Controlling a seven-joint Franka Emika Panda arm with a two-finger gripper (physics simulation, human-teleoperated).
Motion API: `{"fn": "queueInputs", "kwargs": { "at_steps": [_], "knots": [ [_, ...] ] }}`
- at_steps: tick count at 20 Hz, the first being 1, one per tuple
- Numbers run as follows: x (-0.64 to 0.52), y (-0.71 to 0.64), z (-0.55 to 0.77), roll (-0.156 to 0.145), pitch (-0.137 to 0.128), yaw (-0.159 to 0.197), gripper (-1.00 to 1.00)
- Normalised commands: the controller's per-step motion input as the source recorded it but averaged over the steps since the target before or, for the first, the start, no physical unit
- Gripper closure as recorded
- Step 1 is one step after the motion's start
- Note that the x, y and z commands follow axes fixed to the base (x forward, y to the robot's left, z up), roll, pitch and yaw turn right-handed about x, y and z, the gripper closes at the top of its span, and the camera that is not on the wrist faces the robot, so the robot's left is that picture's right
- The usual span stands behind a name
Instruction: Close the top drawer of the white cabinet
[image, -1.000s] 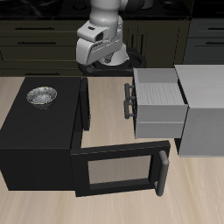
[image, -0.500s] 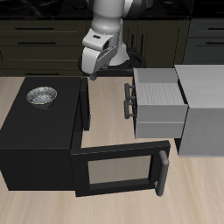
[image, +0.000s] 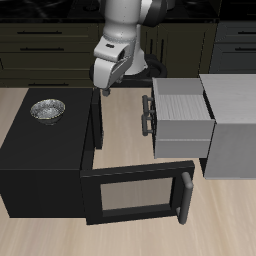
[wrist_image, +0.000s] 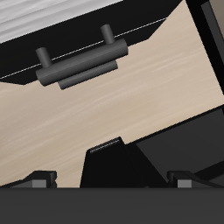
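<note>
Exterior view, items: the white cabinet (image: 232, 122), plain pale grey box at the right edge of the frame on the table (image: 128, 232); the top drawer (image: 180, 118), pulled well out of the cabinet toward frame centre, light grey box form with ribbed top and a short dark bar handle (image: 147, 115) on its front panel. Also a black box unit (image: 45, 160) at the left of the frame, its windowed door (image: 138, 194) swung open toward the lower centre with a long handle, and a metal bowl (image: 47, 109) resting on its top. The arm hangs at upper centre with the gripper (image: 104, 86) above the bare tabletop, apart from the drawer handle; the finger spacing cannot be told from here. Wrist view, additional detail: the drawer handle (wrist_image: 77, 65) shows as a dark cylinder on two short posts against a dark panel, with wood-grain table surface between it and the camera. Dark parts of the gripper body are visible; the fingers are wide apart.
</note>
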Motion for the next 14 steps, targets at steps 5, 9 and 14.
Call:
{"fn": "queueInputs", "kwargs": {
  "at_steps": [5, 9, 14],
  "knots": [
    [0.13, 0.03, -0.18, 0.014, 0.006, 0.000, -1.00],
    [0.14, 0.08, -0.25, 0.010, 0.012, 0.006, -1.00],
    [0.12, 0.17, -0.22, 0.035, 0.021, 0.016, -1.00]
  ]
}}
